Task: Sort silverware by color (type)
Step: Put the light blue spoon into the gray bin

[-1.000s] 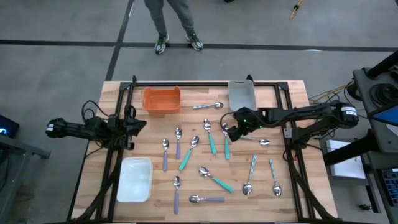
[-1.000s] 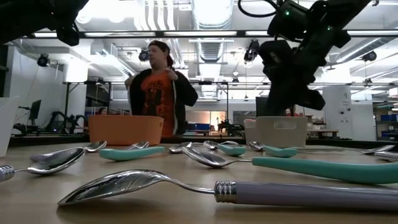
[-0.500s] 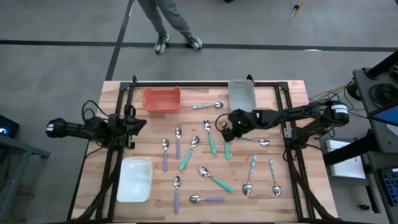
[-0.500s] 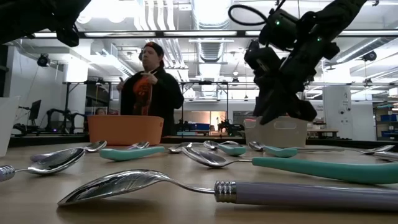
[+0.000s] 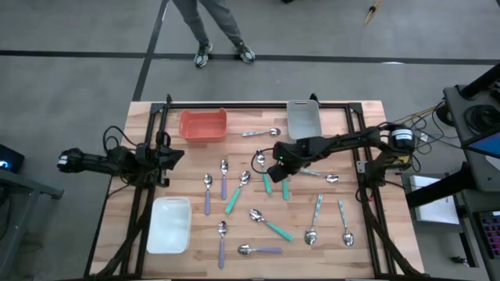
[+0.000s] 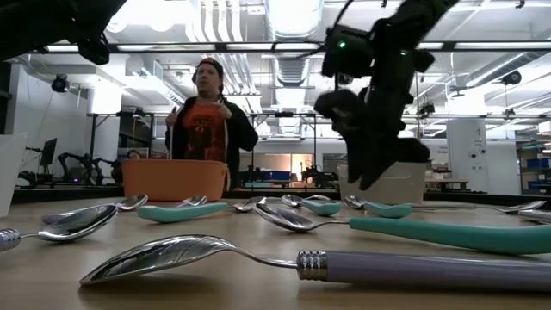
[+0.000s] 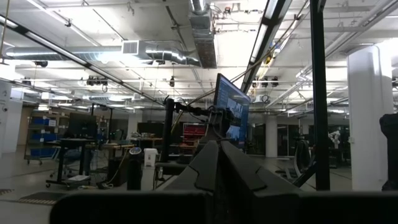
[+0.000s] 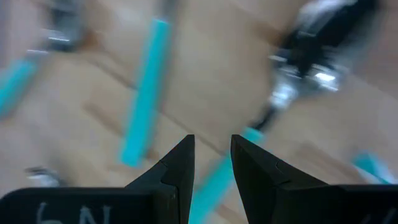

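while the right fingers (image 8: 211,163) gape, teal spoons (image 8: 144,92) lie ahead.

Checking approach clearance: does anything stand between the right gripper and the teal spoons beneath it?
Nothing visible does. The right gripper, open and empty, hangs above the teal spoons mid-table, with only air and bare wood between them. The left gripper waits at the table's left edge.

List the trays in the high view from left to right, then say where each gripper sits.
White tray → orange tray → grey tray. The left gripper waits shut at the table's left edge; the right gripper hangs part-open over the teal spoons mid-table.
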